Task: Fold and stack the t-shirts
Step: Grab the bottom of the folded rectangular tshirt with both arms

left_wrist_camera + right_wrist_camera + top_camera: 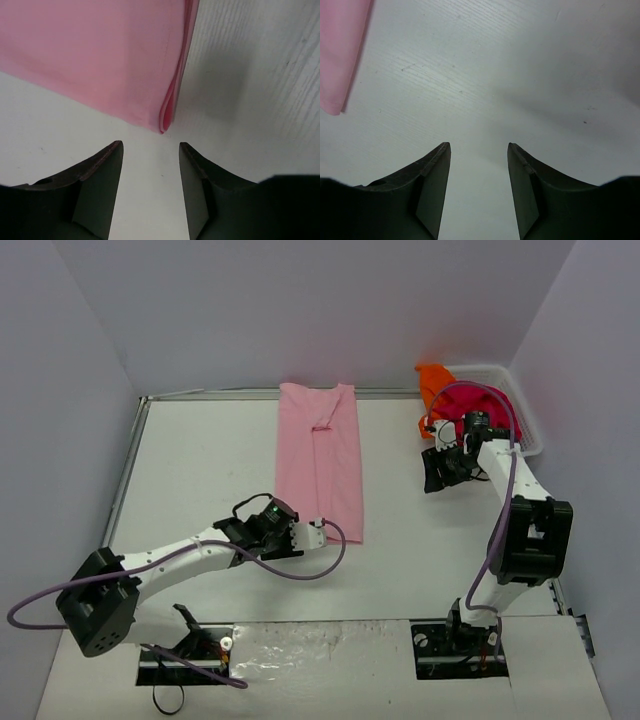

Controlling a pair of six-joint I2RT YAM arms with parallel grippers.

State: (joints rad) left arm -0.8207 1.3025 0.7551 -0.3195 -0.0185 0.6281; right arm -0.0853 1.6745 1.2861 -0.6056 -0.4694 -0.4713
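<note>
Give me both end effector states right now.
Left end effector: open, holding nothing, just short of the pink t-shirt corner.
Right end effector: open, holding nothing, over the table.

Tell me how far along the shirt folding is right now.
Early on. Done: the pink shirt lies on the table, folded into a long strip but not yet folded short. In hand: nothing. The left gripper is open just off its near corner, and the right gripper is open over bare table. Left: the orange shirt and red shirt sit bunched in the basket, and there is no stack.
</note>
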